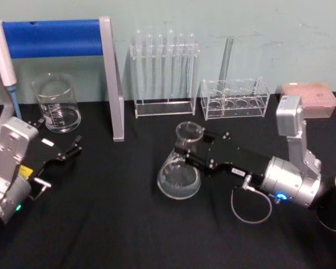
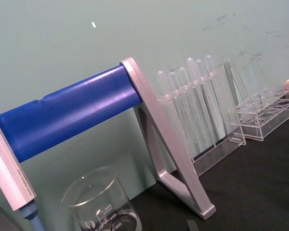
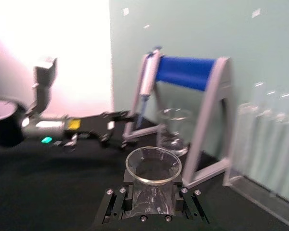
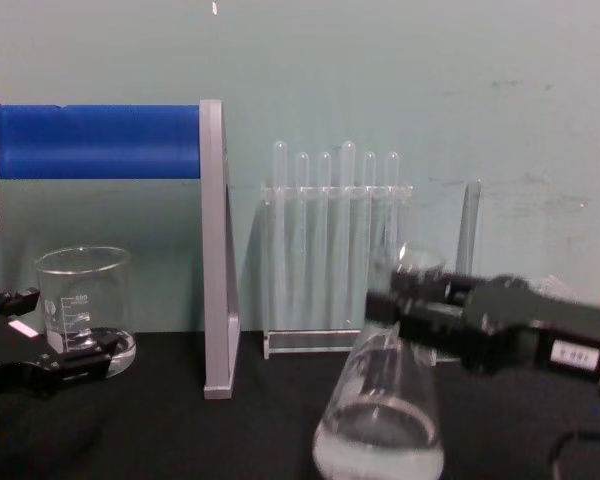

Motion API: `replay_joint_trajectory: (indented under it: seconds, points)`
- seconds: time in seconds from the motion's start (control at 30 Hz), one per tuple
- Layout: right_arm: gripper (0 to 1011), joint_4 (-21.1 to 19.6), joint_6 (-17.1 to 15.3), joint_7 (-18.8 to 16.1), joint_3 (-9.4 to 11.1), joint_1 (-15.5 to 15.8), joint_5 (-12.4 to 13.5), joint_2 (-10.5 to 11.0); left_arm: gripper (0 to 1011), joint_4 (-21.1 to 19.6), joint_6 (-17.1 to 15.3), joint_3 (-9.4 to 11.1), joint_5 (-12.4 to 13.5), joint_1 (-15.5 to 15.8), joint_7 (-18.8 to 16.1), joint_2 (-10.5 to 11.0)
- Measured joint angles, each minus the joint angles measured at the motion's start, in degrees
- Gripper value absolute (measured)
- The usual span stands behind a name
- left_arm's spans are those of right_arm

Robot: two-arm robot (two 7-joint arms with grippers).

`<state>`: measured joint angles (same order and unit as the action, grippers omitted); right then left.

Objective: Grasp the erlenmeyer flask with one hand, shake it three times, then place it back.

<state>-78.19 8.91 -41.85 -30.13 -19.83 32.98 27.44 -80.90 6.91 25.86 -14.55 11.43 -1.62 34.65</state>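
While the clear glass conical erlenmeyer flask (image 1: 178, 174) is leaning tilted at mid-surface, the black right claw (image 1: 191, 144) is clamping its neck. Bare black cloth surface (image 1: 129, 224) is lying open around it, the clear test-tube rack (image 1: 162, 73) is standing back against the teal wall (image 1: 241, 22), and the left claw (image 1: 71, 147) is idling, fingers parted, beside the cylindrical glass beaker (image 1: 57, 103).

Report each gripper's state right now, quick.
Left gripper: open, holding nothing, held above the table near the beaker.
Right gripper: closed on the neck of the erlenmeyer flask, which is tilted.

The black-draped table (image 1: 129, 235) bears a cylindrical clear glass beaker (image 1: 57, 103), a blue-barred grey stand (image 1: 111, 78), a tall clear rack (image 1: 163, 73) and a low clear rack (image 1: 235, 100).
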Motion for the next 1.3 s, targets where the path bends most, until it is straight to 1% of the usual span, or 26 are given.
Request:
replay_joint_trajectory:
  seconds: [0.03,0.07,0.1,0.2,0.23,0.27,0.3,0.4,0.43,0.5,0.53,0.63,0.73,0.77,0.87,1.07,1.3]
  points:
    - [449,-1.58,-0.41,1.98,0.80,0.91,0.01,0.21,1001,0.00,0.00,0.00,0.00,0.00,0.00,0.00]
    - [449,-2.54,-0.62,3.23,1.32,1.47,-0.06,0.33,1001,0.00,0.00,0.00,0.00,0.00,0.00,0.00]
    - [449,-4.44,-1.06,5.77,2.34,2.66,-0.32,0.56,1001,0.00,0.00,0.00,0.00,0.00,0.00,0.00]
    - [448,-7.14,-1.64,9.42,3.96,4.46,-1.09,0.86,1001,0.00,0.00,0.00,0.00,0.00,0.00,0.00]
    - [448,-8.77,-1.95,11.76,4.96,5.63,-1.69,1.00,1000,-0.01,0.00,0.00,0.00,0.00,0.00,0.00]
    - [448,-9.59,-2.06,13.05,5.48,6.19,-2.05,1.09,1001,0.00,0.00,0.00,0.00,0.00,0.00,0.00]
    - [449,-11.10,-2.10,15.22,6.44,7.27,-2.82,1.29,1001,-0.01,0.00,0.00,0.00,0.00,0.00,0.00]
    - [448,-13.12,-2.13,18.39,7.91,8.91,-4.10,1.51,1001,0.00,0.00,0.00,0.00,0.00,0.00,0.00]
    - [448,-14.34,-2.31,20.19,8.86,9.90,-4.70,1.61,1001,0.00,0.00,0.00,0.00,0.00,0.00,0.00]
    - [449,-15.37,-2.63,21.96,9.86,10.89,-5.23,1.64,1001,0.00,0.00,0.00,0.00,0.00,0.00,0.00]
    - [449,-16.39,-3.14,23.75,10.81,11.83,-5.61,1.61,1001,0.00,0.00,0.00,0.00,0.00,0.00,0.00]
    - [448,-17.82,-4.39,27.05,12.72,13.54,-6.25,1.30,1001,0.00,0.00,0.00,0.00,0.00,0.00,0.00]
    - [449,-18.50,-5.20,28.85,13.82,14.49,-6.65,1.07,1001,0.00,0.00,0.00,0.00,0.00,0.00,0.00]
    - [448,-18.85,-5.67,29.76,14.51,15.03,-6.90,0.89,1001,0.00,0.00,0.00,0.00,0.00,0.00,0.00]
    - [448,-19.13,-6.33,30.77,15.44,15.69,-7.36,0.55,1001,0.00,0.00,0.00,0.00,0.00,0.00,0.00]
    - [449,-19.19,-6.71,30.95,16.24,16.02,-8.17,0.06,1001,0.00,0.00,0.00,0.00,0.00,0.00,0.00]
    - [448,-19.21,-6.93,29.66,16.59,15.97,-9.17,-0.54,1001,0.00,0.00,0.00,0.00,0.00,0.00,0.00]
